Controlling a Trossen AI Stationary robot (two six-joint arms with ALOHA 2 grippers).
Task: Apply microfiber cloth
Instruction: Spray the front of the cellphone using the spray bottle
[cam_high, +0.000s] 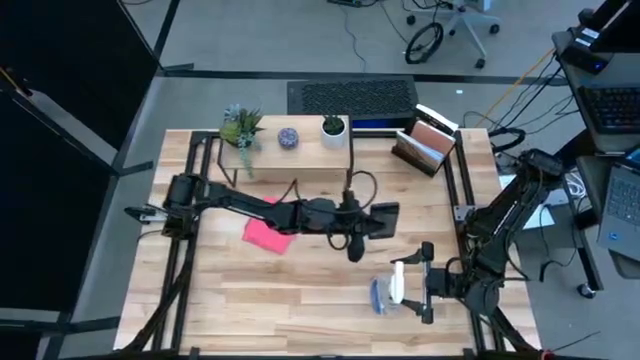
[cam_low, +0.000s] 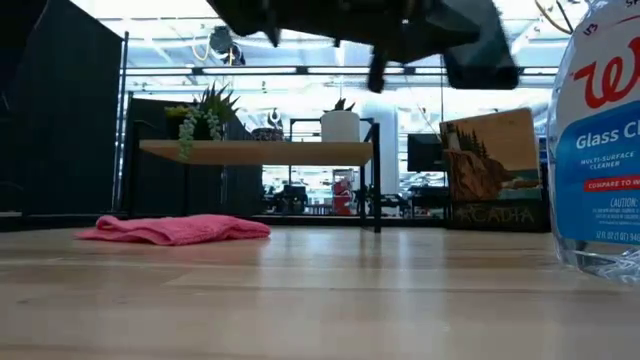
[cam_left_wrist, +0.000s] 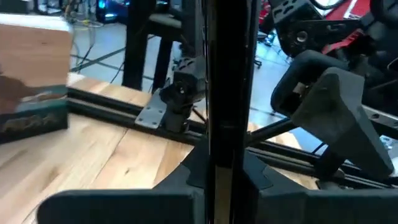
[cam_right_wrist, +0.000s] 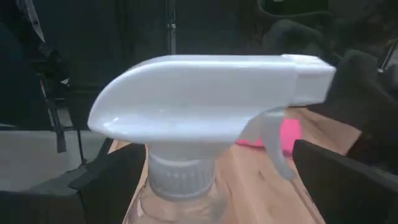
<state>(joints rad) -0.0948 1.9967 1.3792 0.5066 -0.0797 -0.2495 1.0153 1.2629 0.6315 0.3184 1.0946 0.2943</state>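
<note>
The microfiber cloth (cam_high: 267, 235) lies flat on the worktop (cam_high: 300, 310), left of the left hand (cam_high: 385, 220), which is clamped on a dark phone-like slab, I think.

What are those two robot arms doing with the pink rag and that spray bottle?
The left gripper is stretched across the middle of the table, holding a flat black phone upright on its edge between its fingers. The pink cloth lies flat on the table under that arm, and nothing is touching it. The right gripper is at the spray bottle of blue cleaner near the front right, with a finger on each side of its neck. No wiping has begun.
</note>
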